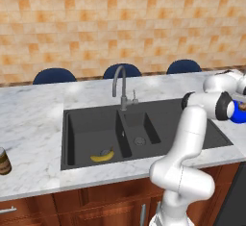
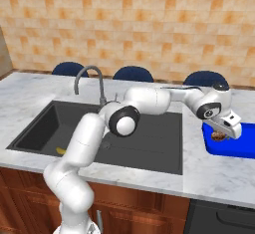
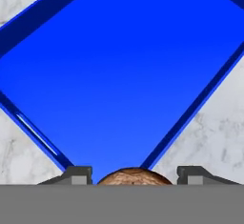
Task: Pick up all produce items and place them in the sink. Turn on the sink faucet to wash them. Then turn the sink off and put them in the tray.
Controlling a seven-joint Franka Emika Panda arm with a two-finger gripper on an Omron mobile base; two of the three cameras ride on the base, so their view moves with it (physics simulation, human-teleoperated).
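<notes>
On the left we see the curved yellow banana (image 1: 102,156) lying in the left basin of the dark grey double-basin sink (image 1: 166,114). To the right, our hand (image 2: 223,133) hovers over the flat bright blue tray (image 2: 244,149) on the white marble surface (image 2: 209,171), jaws partly spread around the small mottled brown ball (image 3: 134,176); whether it's gripped, we cannot tell.

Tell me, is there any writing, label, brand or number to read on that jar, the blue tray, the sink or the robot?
None can be read.
Brown jar: light band across it, no legible text.
Blue tray: plain, no markings.
Sink and faucet: no brand or sign.
Robot arm: plain white and dark, no lettering.
Banana and brown ball: no sticker.
</notes>
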